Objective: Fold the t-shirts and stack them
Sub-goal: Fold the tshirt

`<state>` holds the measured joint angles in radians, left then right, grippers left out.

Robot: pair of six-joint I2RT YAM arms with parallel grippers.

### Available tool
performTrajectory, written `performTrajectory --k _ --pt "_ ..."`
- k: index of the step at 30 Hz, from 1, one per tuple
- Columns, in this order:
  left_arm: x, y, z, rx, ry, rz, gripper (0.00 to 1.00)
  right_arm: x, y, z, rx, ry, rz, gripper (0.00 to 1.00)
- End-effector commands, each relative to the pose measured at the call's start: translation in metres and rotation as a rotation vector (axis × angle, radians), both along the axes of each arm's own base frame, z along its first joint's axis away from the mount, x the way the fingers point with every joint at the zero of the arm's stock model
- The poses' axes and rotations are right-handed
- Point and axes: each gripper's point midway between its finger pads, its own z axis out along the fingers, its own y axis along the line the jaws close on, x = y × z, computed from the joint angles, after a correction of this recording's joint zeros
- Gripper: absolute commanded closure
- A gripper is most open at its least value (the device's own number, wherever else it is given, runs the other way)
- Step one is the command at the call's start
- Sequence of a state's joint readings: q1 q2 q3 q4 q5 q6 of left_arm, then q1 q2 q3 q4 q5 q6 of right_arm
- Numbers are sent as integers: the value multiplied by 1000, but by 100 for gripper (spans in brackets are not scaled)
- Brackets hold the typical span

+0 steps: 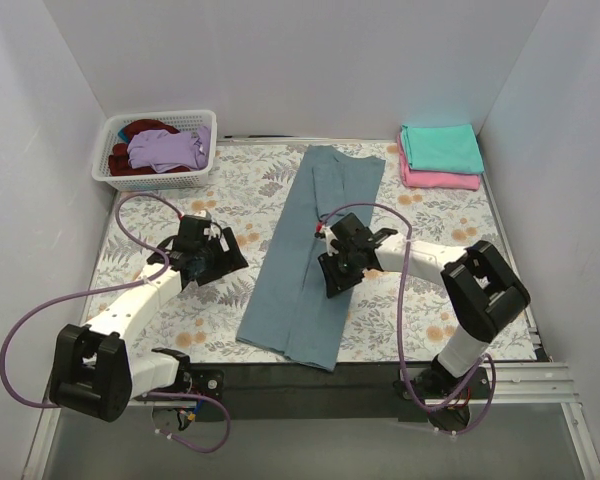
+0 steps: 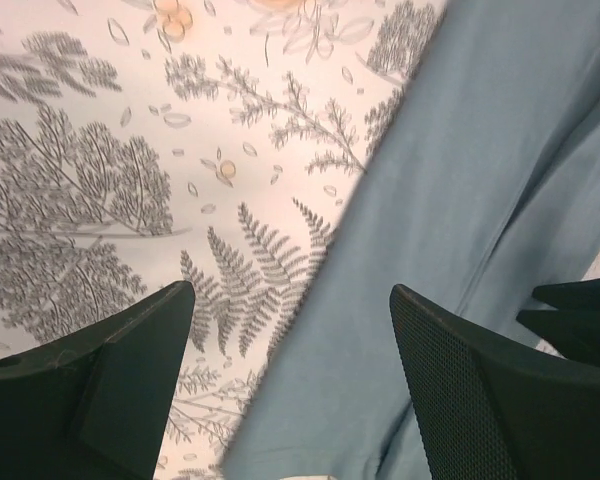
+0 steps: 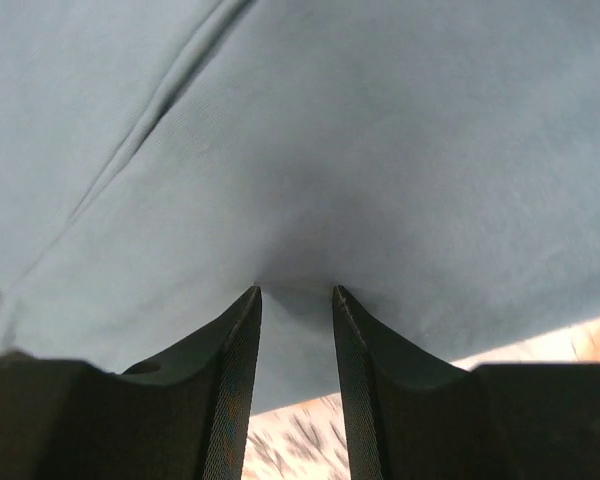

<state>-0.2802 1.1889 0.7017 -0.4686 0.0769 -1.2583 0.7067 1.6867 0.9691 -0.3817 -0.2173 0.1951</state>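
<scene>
The slate blue-grey t-shirt [image 1: 302, 295] lies flat in the middle of the table, folded lengthwise into a long strip. My left gripper [image 1: 230, 262] hovers open over the tablecloth, just left of the shirt, its jaws wide apart and empty [image 2: 290, 290]. My right gripper [image 1: 332, 283] stands on the strip's right half. Its jaws are a narrow gap apart [image 3: 295, 290], tips touching the cloth [image 3: 380, 130], with no fold between them. A folded teal t-shirt [image 1: 440, 147] lies on a folded pink one [image 1: 442, 181] at the back right.
A white lattice basket [image 1: 158, 180] at the back left holds a lilac t-shirt [image 1: 170, 148] and a dark red one [image 1: 128, 162]. The table has a floral cloth [image 1: 430, 310]. White walls close in the back and both sides.
</scene>
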Motion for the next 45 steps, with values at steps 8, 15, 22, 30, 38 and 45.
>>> performTrajectory --k 8,15,22,30,38,45 --pt "-70 -35 11 10 231 -90 21 -18 -105 12 -347 -113 -151 57" --pt "-120 -64 0 27 401 -182 21 -53 -85 35 -128 -23 -208 54" --pt "-159 -81 -24 98 480 -229 23 -91 -101 15 -109 58 -266 53" --pt "-130 -84 -10 124 356 -174 31 -9 -89 48 -105 -158 -320 53" --pt "-107 -86 -4 98 268 -116 30 107 -59 100 21 -319 -453 43" --pt "-100 -88 -6 96 242 -119 30 181 -49 78 13 -345 -563 47"
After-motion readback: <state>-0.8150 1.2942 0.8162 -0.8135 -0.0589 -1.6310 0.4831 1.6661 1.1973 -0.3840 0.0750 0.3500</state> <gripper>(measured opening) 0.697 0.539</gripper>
